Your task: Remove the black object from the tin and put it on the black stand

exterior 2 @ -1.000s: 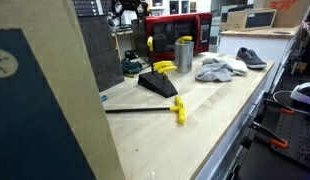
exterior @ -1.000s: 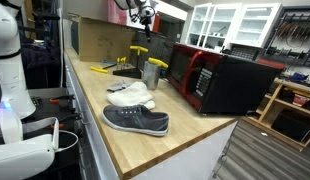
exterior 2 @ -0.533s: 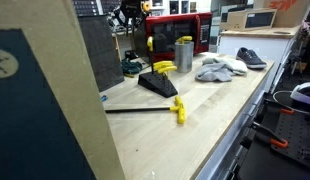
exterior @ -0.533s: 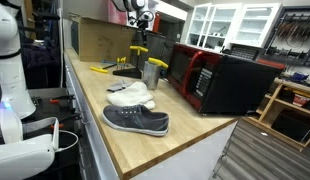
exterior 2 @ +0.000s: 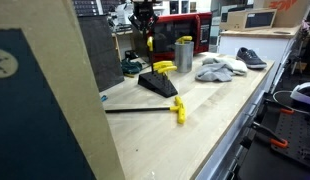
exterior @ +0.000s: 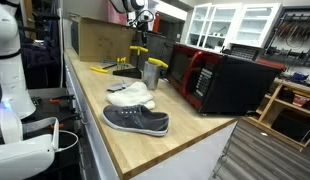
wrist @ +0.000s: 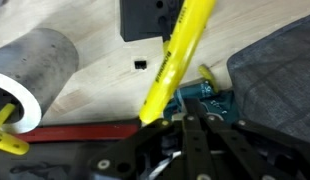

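Holding nothing up in the air, with the jaws of the Robotiq gripper (wrist: pixel 180 122) shut on nothing, close at the bottom of the wrist view. Hangs wholly outside the small shiny silver cylindrical tin (wrist: pixel 40 65), touching neither that tin nor the pale wooden desk (wrist: pixel 100 30). A small slender black tool stands in the low black stand with a flat dark top (wrist: pixel 147 20), its bright yellow handle crossing the stand's corner in the wrist view, with the tin off to one side. Appears in both exterior views as a yellow T-handle tool under the gripper (exterior: pixel 139 27) (exterior 2: pixel 146 22), standing in the black stand (exterior: pixel 124 70) (exterior 2: pixel 155 83), with the tin (exterior: pixel 151 73) (exterior 2: pixel 184 53) just beside that stand. As for the tin: upright, open-topped, a yellow-handled tool sticking out of its top. Elsewhere on the desk: a grey canvas shoe (exterior: pixel 135 121) near the front edge, a crumpled white cloth (exterior: pixel 130 95) between shoe and tin, a big red-and-black microwave (exterior: pixel 220 80) behind them with its inside hidden, and a brown cardboard box (exterior: pixel 100 40) at the back, contents likewise out of sight.
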Action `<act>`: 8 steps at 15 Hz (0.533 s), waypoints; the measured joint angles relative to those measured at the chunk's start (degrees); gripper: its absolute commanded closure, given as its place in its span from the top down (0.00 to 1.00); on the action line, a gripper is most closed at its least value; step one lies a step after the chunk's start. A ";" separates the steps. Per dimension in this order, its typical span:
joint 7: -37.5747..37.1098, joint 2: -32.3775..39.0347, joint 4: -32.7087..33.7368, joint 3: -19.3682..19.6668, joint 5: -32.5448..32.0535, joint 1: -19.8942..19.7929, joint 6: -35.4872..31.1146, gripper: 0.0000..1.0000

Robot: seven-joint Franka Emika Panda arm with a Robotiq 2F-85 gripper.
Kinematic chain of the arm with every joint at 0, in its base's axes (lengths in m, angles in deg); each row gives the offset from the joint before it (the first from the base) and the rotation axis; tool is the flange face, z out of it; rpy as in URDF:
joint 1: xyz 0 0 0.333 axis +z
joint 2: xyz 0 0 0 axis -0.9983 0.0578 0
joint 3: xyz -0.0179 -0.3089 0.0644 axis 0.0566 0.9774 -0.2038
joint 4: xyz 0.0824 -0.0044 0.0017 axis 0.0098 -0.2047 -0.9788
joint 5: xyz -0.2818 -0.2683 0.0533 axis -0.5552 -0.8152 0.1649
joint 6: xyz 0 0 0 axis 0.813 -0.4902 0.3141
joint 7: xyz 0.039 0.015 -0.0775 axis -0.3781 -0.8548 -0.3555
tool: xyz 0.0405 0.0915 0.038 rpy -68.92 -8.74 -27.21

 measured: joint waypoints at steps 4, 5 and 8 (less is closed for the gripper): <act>-0.15 -2.88 -3.06 0.02 -2.29 0.04 3.19 0.00; -0.22 -3.48 -3.67 0.02 -2.91 0.04 3.90 0.00; -0.43 -4.89 -4.87 0.01 -4.96 0.05 6.22 0.00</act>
